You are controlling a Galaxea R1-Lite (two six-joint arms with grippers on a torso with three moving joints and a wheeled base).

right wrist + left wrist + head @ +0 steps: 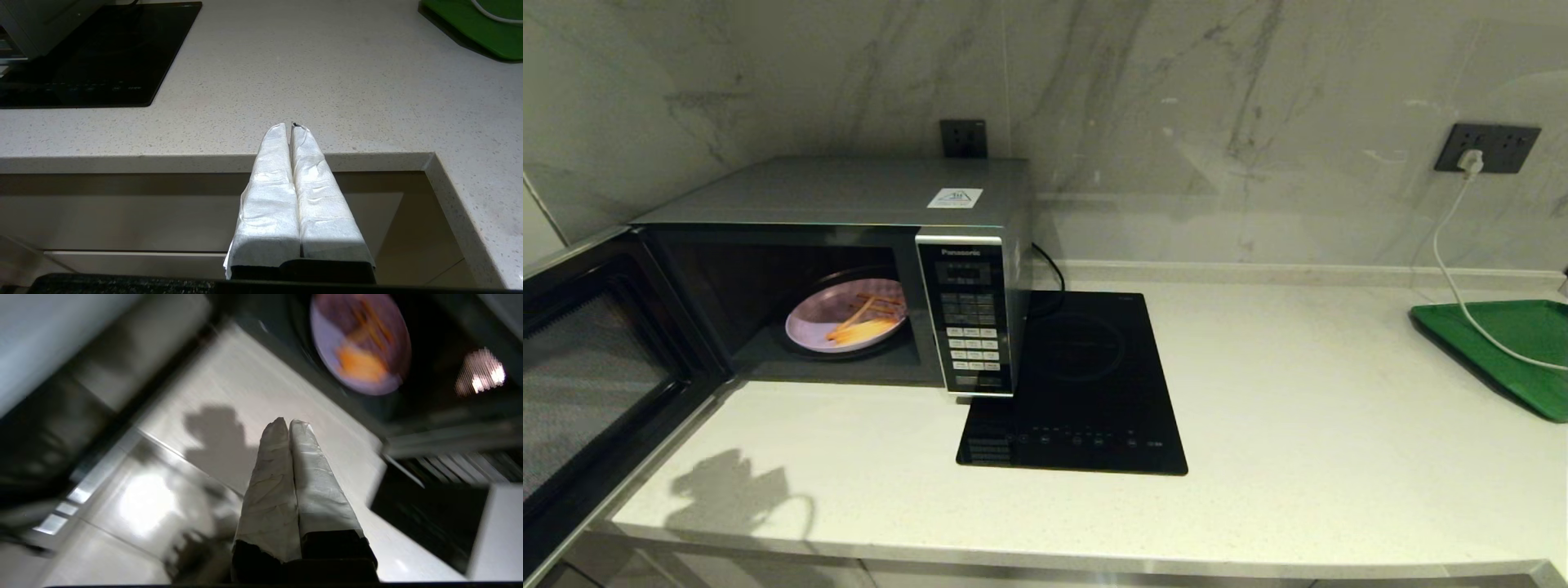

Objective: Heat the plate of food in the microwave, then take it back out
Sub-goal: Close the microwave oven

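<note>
Left end effector closed, above countertop

A flat black hob lies at the centre of the pale speckled counter. At three o'clock from it sits a green tray, crossed by a white cable plugged into a dark wall socket at two o'clock. Another socket is at eleven o'clock.

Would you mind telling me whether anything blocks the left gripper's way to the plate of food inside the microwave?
Nothing visible does. The microwave door is swung wide open, the plate of food sits in the cavity, and only bare countertop lies between it and the shut left gripper.
</note>
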